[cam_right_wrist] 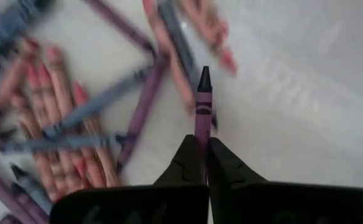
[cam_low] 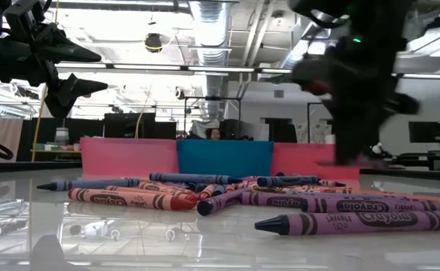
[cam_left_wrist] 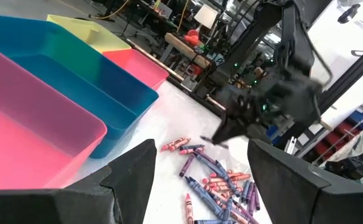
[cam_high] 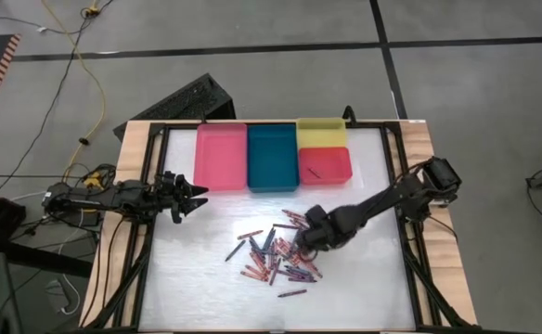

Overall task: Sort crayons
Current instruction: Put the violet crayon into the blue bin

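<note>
Several crayons (cam_high: 273,255) in red, purple and blue lie in a loose pile on the white table; they also show in the low view (cam_low: 205,197). My right gripper (cam_high: 301,245) is at the pile's right side, shut on a purple crayon (cam_right_wrist: 203,106). My left gripper (cam_high: 195,198) is open and empty, raised above the table's left part, near the pink tray (cam_high: 220,156); its two fingers frame the left wrist view (cam_left_wrist: 203,155). One dark crayon (cam_high: 314,173) lies in the red tray (cam_high: 336,165). My right gripper pinches the purple crayon between its two fingertips (cam_right_wrist: 191,155), on the crayon's back part (cam_right_wrist: 201,134). The crayon lies along the fingers, and its dark point (cam_right_wrist: 204,78) sticks out past them. The arm comes in from the table's right side, slanting down. Whether the crayon is clear of the pile, I cannot tell.
The pink tray, a teal tray (cam_high: 272,158) and a yellow tray stand in a row along the table's far edge, with the red tray just in front of the yellow one. A black frame (cam_high: 150,232) rims the table. Bare white surface lies near and left of the pile.
</note>
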### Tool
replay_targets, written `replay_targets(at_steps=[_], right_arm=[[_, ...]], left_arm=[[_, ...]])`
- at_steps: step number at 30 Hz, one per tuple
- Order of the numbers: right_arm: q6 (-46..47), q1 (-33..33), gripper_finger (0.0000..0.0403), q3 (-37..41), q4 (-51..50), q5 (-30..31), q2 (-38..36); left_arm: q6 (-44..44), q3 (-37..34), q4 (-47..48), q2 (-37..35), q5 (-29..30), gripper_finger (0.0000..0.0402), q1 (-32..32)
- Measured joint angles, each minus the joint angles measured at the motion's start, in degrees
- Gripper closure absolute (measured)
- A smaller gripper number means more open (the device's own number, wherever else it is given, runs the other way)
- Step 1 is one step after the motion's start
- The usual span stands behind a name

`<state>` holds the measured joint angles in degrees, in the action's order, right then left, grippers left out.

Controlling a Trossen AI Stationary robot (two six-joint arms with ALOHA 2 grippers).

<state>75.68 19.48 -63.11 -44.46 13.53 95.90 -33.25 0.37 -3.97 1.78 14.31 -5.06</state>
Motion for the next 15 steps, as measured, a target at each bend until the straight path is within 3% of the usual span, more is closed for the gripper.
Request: replay_targets(at_steps=[15], right_arm=[[-29.3, -19.2, 0.0398, -10.4, 3.7, 3.6, 0.1]], left_arm=[[0.6, 0.0, 0.0, 0.0, 0.0, 0.0157, 0.0]])
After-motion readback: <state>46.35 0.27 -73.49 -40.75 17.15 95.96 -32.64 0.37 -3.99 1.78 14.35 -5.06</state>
